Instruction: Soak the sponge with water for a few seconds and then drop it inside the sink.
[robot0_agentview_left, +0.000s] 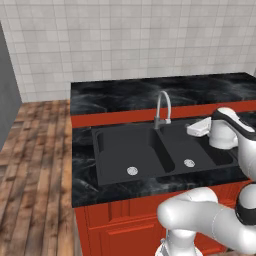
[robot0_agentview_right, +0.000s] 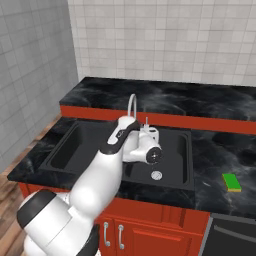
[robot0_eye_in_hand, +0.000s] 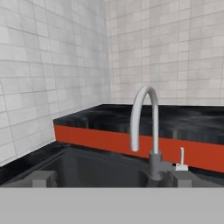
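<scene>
The double-basin sink (robot0_agentview_left: 116, 150) lies in the black marbled countertop (robot0_agentview_left: 82, 170), dry, with no water running from the grey faucet (robot0_agentview_left: 162, 107) at twelve o'clock of the divider. The gripper (robot0_agentview_left: 194, 129) hovers over the narrower basin, at three o'clock of the faucet, jaws spread wide and holding nothing. The hand view looks straight at the faucet (robot0_eye_in_hand: 144, 127) and its small lever (robot0_eye_in_hand: 181, 159). The sponge (robot0_agentview_right: 231, 182) rests on the countertop (robot0_agentview_right: 220, 155) well apart from the gripper, at three o'clock of the sink (robot0_agentview_right: 75, 145). Risk: the sideways reach for the sponge could strike the faucet neck; a shallow grasp could let the sponge slip.
</scene>
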